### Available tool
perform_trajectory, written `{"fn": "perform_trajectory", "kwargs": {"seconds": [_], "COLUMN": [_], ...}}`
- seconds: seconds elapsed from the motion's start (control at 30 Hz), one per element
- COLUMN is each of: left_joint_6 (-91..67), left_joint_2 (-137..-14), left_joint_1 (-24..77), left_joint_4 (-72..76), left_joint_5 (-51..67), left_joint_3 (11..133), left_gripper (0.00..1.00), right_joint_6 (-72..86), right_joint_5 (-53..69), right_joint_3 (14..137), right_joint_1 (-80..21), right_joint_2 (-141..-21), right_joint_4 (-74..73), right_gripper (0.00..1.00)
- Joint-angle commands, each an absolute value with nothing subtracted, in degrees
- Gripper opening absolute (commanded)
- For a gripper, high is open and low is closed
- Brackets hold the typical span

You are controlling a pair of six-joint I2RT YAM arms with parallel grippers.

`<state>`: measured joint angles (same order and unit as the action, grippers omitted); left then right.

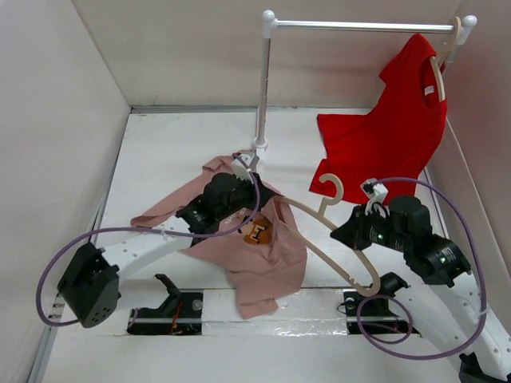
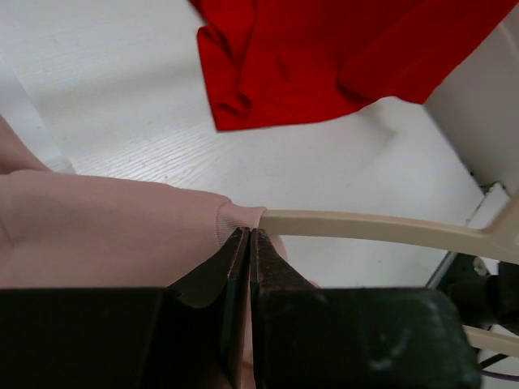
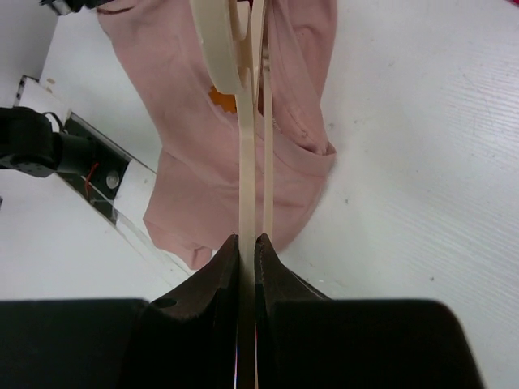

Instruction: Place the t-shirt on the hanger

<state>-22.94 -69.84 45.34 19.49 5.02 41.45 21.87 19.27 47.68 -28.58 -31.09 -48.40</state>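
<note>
Top external view: t-shirt (image 1: 255,247) partly over hanger (image 1: 307,207), above the worktop (image 1: 176,152).
The left tool (image 1: 254,191) and right tool (image 1: 351,230) flank the pair, well above the worktop's middle. Left wrist view: left tool (image 2: 247,235) is clenched on the t-shirt (image 2: 105,227) at its edge, where a hanger (image 2: 365,227) arm emerges; a red shirt (image 2: 324,57) lies beyond. Right wrist view: right tool (image 3: 247,241) grasps the hanger (image 3: 246,162) by its bars; the t-shirt (image 3: 203,146) hangs beyond.

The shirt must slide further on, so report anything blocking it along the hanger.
No stray item does. The left end effector pinches the shirt at its edge on the hanger; the arm beyond is bare up to the right end effector clamped on it. The red shirt lies farther back, apart.
</note>
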Motion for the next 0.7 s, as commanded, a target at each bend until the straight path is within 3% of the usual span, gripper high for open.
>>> {"fn": "perform_trajectory", "kwargs": {"seconds": [0.0, 0.13, 0.33, 0.67], "left_joint_6": [-25.13, -26.10, -25.93, -26.54], "left_joint_2": [-64.78, -61.62, -57.48, -50.63], "left_joint_1": [47.45, 47.46, 47.46, 47.46], "left_joint_4": [21.80, 20.83, 18.03, 14.15], "left_joint_5": [4.93, 6.59, 7.30, 7.73], "left_joint_3": [41.04, 42.36, 46.47, 50.18], "left_gripper": [0.00, 0.00, 0.00, 0.00], "right_joint_6": [23.90, 29.51, 31.20, 23.91], "right_joint_5": [22.32, 24.26, 17.94, -1.74], "right_joint_3": [46.85, 43.51, 41.66, 37.53], "right_joint_1": [-29.44, -31.28, -38.91, -56.07], "right_joint_2": [-31.46, -31.64, -36.37, -54.21], "right_joint_4": [-36.60, -24.73, -8.46, 24.06], "right_gripper": [0.00, 0.00, 0.00, 0.00]}}
